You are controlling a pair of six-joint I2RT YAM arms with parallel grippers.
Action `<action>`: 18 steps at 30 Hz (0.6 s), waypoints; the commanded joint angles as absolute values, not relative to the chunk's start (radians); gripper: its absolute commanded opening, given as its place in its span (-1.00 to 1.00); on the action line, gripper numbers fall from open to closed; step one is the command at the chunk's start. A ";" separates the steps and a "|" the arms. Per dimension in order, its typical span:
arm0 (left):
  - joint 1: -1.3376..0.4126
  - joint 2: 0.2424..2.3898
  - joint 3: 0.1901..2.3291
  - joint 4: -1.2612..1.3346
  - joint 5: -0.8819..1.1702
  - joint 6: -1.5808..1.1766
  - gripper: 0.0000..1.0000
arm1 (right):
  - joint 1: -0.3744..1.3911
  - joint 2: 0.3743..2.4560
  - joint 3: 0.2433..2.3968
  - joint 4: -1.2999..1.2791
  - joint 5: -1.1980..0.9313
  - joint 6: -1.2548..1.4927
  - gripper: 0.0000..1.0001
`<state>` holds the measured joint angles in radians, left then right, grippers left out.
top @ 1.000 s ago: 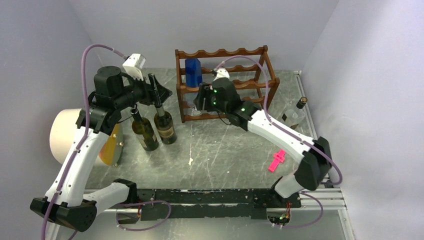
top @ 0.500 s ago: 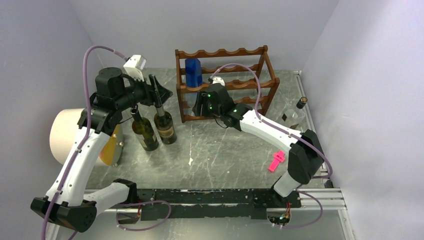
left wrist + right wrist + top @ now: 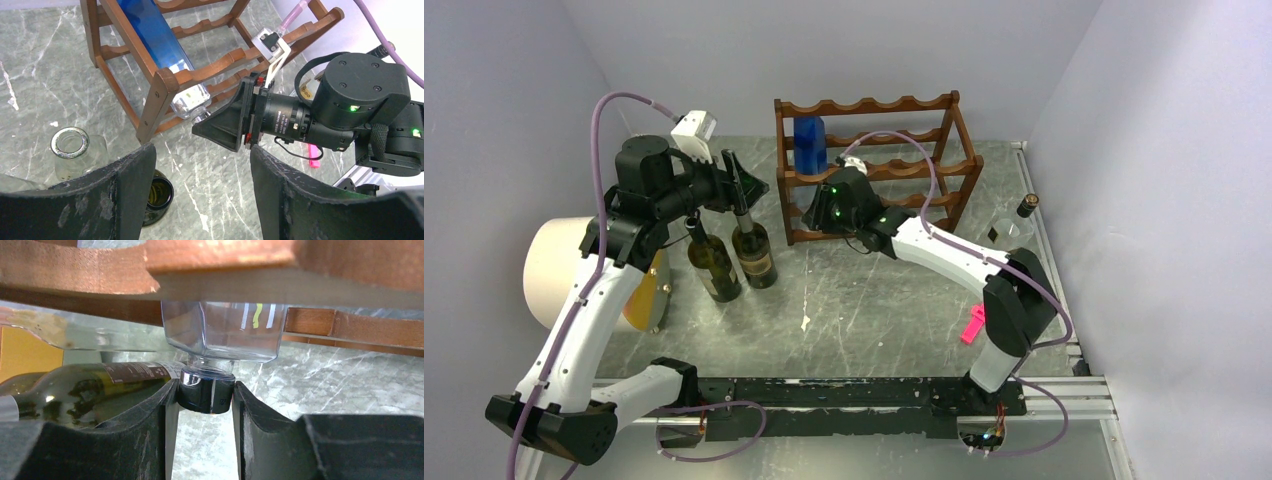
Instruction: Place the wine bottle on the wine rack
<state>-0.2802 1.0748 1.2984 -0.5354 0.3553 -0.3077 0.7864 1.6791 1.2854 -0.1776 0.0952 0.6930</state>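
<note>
The reddish-brown wooden wine rack [image 3: 879,165] stands at the back of the table. A blue bottle with a clear shoulder [image 3: 811,143] lies in its left column, neck pointing out the front. My right gripper [image 3: 820,212] is shut on that bottle's shiny dark cap [image 3: 206,392], right under a rack rail [image 3: 225,270]. My left gripper [image 3: 746,185] is open and empty, hovering over two dark wine bottles [image 3: 752,250] standing left of the rack. From the left wrist I see the rack [image 3: 165,80], the blue bottle [image 3: 160,42] and a green bottle mouth [image 3: 157,192] below.
A cream roll [image 3: 559,270] and a yellow disc [image 3: 639,290] stand at the left edge. A pink clip [image 3: 977,322] lies on the table at the right. A clear bottle with a dark stopper [image 3: 1014,230] stands by the right wall.
My right arm has reached further left along the rack's front, the gripper now closed on the bottle's cap. My left arm has not moved.
</note>
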 commanded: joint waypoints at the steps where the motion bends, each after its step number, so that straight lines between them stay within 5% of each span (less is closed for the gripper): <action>1: -0.272 1.051 1.289 -0.517 0.345 -0.312 0.46 | 0.784 1.707 1.343 -0.115 0.101 0.715 -0.43; 5: -0.272 1.052 1.292 -0.521 0.343 -0.311 0.46 | 0.784 1.722 1.364 -0.129 0.111 0.703 -0.37; 9: -0.272 1.050 1.301 -0.525 0.337 -0.313 0.46 | 0.784 1.689 1.337 -0.126 0.108 0.704 0.21; 12: -0.272 1.047 1.310 -0.530 0.323 -0.311 0.47 | 0.784 1.627 1.295 -0.122 0.114 0.701 0.47; 18: -0.272 1.015 1.332 -0.532 0.246 -0.305 0.48 | 0.785 1.500 1.233 -0.158 0.115 0.634 0.55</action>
<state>-0.2802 1.0573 1.2968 -0.5365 0.3164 -0.3073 0.7849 1.5936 1.2587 -0.1654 0.1062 0.6868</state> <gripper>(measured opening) 0.735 0.773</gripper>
